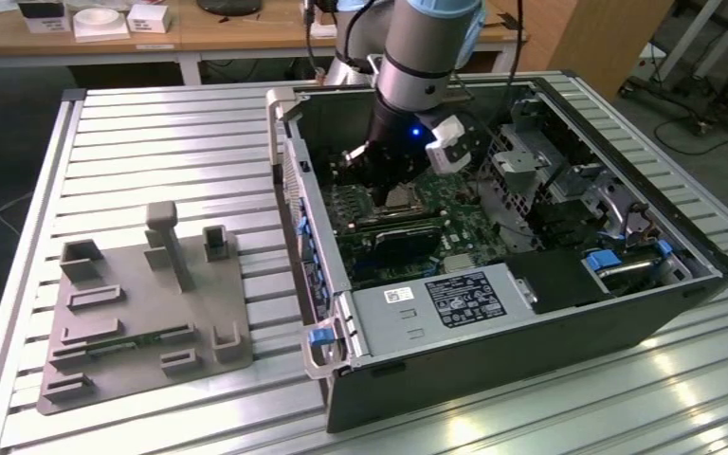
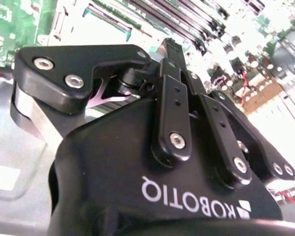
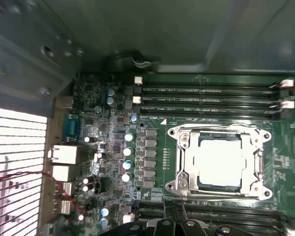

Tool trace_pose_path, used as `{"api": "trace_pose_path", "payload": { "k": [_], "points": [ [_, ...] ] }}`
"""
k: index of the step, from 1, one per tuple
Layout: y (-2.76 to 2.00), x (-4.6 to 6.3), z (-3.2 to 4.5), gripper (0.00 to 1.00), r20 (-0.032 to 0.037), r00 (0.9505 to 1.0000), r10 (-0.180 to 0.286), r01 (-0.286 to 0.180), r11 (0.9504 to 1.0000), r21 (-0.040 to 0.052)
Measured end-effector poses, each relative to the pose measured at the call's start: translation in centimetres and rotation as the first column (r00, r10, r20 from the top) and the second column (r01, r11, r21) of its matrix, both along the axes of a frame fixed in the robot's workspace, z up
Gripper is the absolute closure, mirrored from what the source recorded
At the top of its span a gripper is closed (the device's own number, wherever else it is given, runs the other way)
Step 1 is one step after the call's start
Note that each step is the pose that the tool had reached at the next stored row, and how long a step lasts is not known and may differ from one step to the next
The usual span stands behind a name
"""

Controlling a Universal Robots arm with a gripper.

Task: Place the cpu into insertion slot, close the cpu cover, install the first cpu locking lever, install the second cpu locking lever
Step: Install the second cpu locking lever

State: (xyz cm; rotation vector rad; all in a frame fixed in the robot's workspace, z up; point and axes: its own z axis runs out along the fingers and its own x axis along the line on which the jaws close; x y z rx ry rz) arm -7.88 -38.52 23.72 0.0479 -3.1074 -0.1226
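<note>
The open computer case (image 1: 516, 313) lies on its side on a slatted metal table (image 1: 149, 133), its green motherboard (image 3: 113, 128) facing up. The arm reaches down into it, the gripper (image 1: 383, 175) hovering just above the insertion slot (image 3: 221, 162). The cpu cover (image 3: 184, 160) lies flat and closed over the slot, framing the cpu (image 3: 221, 161), whose pale square top faces up through the window. The fingers (image 2: 174, 105) are closed, with nothing between them
</note>
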Motion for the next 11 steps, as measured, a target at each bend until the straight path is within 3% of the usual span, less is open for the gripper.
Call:
{"api": "trace_pose_path", "payload": {
  "k": [4, 11],
  "points": [
    [0.0, 0.0, 0.94, 0.9, 0.0, 1.0, 0.0, 0.0, 1.0, 0.0],
    [0.01, 0.0, 0.98, 0.9, 0.0001, 1.0, 0.0, 0.0, 1.0, 0.0001]
  ]
}}
